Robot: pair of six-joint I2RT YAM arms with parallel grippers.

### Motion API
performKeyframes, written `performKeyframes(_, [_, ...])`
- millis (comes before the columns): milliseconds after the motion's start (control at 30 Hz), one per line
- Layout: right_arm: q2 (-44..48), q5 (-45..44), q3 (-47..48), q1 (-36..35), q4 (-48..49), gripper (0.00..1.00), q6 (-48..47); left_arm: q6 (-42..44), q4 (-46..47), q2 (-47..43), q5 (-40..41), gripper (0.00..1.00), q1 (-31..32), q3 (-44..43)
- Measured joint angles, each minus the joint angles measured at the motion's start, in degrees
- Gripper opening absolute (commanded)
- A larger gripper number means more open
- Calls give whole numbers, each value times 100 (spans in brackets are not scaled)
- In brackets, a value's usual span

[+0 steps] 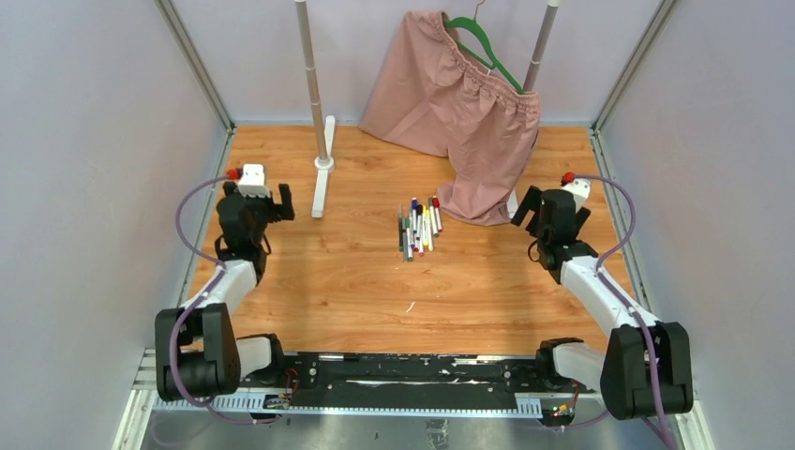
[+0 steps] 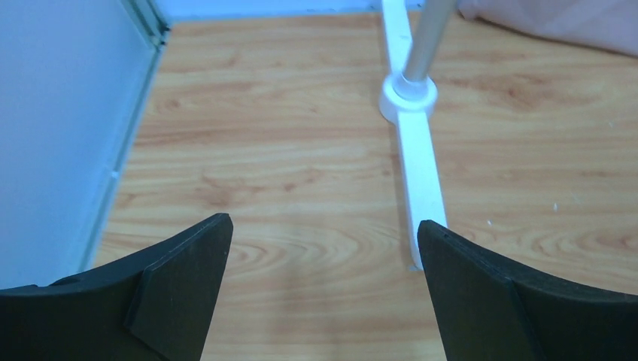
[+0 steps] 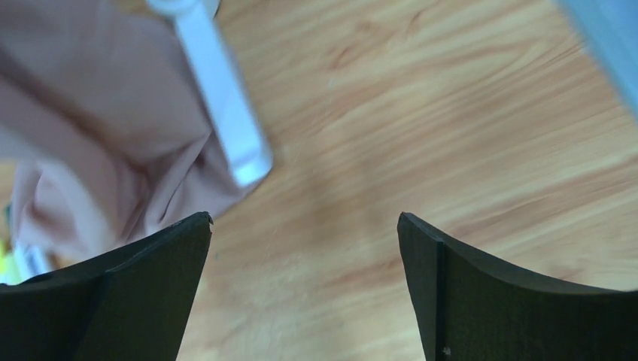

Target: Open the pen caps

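at the middle of the worktop [image 1: 356, 281] your pens [image 1: 419, 228] lie with their long way running 12 to 6, pen caps [image 1: 436, 201] on. both claws are wide apart and empty. pens sit at 3 o'clock from the left claw [image 2: 323, 222], 9 from the right claw [image 3: 302, 218], which looks nearer.

**Pens too small to read, rack partly covered**

Near the tabletop's middle the pens [image 1: 419, 228] lie bunched so tightly that their number cannot be told. The pen caps [image 1: 436, 202] show only as coloured specks. Toward the far right corner, the pink shorts [image 1: 469, 112] hide the foot of the right rack pole [image 1: 542, 42]. That pole and the left rack pole [image 1: 309, 75] run off the top edge. In the right wrist view the shorts are blurred, and a yellow sliver [image 3: 6, 269] is cut off at the left edge and cannot be identified.
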State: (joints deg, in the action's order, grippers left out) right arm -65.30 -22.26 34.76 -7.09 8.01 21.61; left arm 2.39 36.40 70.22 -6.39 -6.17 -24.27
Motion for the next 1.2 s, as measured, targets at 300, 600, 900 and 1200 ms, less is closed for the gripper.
performKeyframes(300, [752, 763, -15, -1482, -1488, 95, 411, 350, -3327, -323, -713, 100, -719, -1845])
performKeyframes(600, [155, 142, 348, -4054, -2131, 83, 776, 601, -5521, -289, -1209, 100, -776, -2599])
performKeyframes(900, [-2732, 520, 2848, -4642, -2041, 61, 496, 776, -6408, -302, -1362, 100, -800, -2723])
performKeyframes(1200, [-4645, 1045, 4728, -4640, -2256, 54, 254, 1056, -6891, -485, -1379, 100, -800, -2761])
